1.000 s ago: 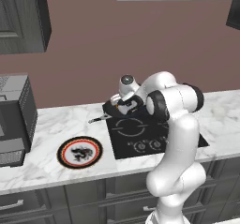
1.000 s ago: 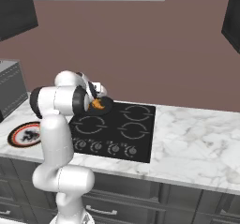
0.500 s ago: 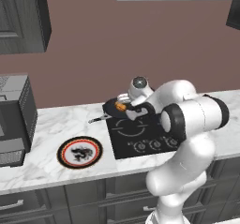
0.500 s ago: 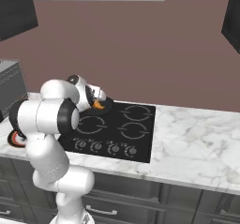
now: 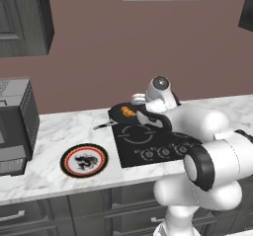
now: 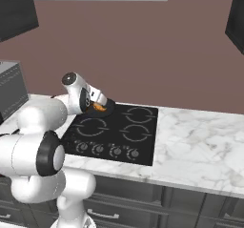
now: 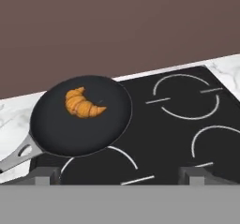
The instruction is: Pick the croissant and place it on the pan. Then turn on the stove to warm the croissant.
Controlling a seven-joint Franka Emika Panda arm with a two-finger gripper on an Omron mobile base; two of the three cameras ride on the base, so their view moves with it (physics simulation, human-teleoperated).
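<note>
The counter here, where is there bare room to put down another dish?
The widest bare patch is the marble counter right of the stove. A narrower strip lies between the plate and the stove's left edge. The stove's back left corner is crowded: the pan holding the croissant sits there, with the open end effector nearby.

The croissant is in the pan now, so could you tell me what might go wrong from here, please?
The pan sits at the stove's back left corner, its handle out over the counter, so a swinging arm could knock it. The knobs look alike, so the wrong burner might get lit. The croissant lies off-centre.
</note>
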